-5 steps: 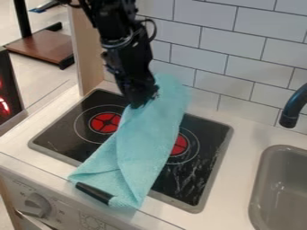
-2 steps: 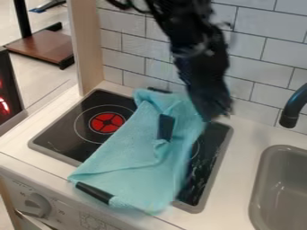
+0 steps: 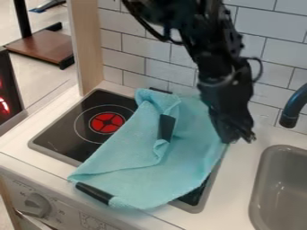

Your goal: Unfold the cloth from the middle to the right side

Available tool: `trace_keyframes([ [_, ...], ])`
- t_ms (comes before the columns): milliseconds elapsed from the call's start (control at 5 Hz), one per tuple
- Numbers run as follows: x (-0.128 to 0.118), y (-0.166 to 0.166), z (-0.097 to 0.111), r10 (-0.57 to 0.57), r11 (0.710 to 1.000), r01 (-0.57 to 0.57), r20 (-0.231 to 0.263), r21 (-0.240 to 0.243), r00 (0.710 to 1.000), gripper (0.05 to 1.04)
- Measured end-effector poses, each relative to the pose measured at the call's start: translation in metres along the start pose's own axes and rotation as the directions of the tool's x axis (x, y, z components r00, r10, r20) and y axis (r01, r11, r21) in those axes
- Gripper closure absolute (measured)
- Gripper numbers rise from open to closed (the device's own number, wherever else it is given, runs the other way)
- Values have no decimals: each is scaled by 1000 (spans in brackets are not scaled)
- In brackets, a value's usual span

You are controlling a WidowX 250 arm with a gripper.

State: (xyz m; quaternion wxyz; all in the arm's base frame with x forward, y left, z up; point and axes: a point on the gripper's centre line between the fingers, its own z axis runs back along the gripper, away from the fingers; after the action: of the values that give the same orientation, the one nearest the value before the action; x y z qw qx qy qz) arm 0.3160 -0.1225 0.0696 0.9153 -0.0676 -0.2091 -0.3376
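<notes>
At the near left, a knob (image 3: 37, 205) is set in the front panel (image 3: 63, 211), below the edge of the counter (image 3: 239, 179). Close to that edge, a black strip (image 3: 94, 193) is seen on the near end of the cloth (image 3: 135, 173). The light blue cloth is laid slantwise over the stove (image 3: 69, 130), its near end carried past the stove's rim onto the counter. Its right part is spread fairly flat, while along the middle a layer is folded over and wrinkled – a second black strip (image 3: 167, 127) is borne there. The right side of the stove is mostly covered; on the left, a red burner (image 3: 107, 122) is left bare.

To the right, the grey sink (image 3: 287, 179) is sunk into the counter, with a dark faucet (image 3: 291, 108) above its far side. The gripper (image 3: 238, 138) is held low at the cloth's far right edge, between the cloth and the faucet; whether it is apart, together or clamped on the cloth cannot be told. At the cloth's far end, a third black strip (image 3: 160, 90) is partly seen.

Behind the counter, the wall (image 3: 135, 56) is covered in white tiles – bordered on the left by a wooden post (image 3: 88, 45).
</notes>
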Motion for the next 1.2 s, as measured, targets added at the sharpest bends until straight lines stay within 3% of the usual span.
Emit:
trace_keyframes([
  [200,-5,-3,-22,-19,1000,19,-36,13,999,1035],
  [400,-7,-4,-29,-27,999,28,-46,17,999,1012],
  [600,-7,-4,-29,-33,999,34,-51,19,998,859],
  [1000,-4,-7,-22,-35,999,35,-37,-1,999,299],
  [1200,5,-6,-4,-53,999,52,6,15,999,73],
])
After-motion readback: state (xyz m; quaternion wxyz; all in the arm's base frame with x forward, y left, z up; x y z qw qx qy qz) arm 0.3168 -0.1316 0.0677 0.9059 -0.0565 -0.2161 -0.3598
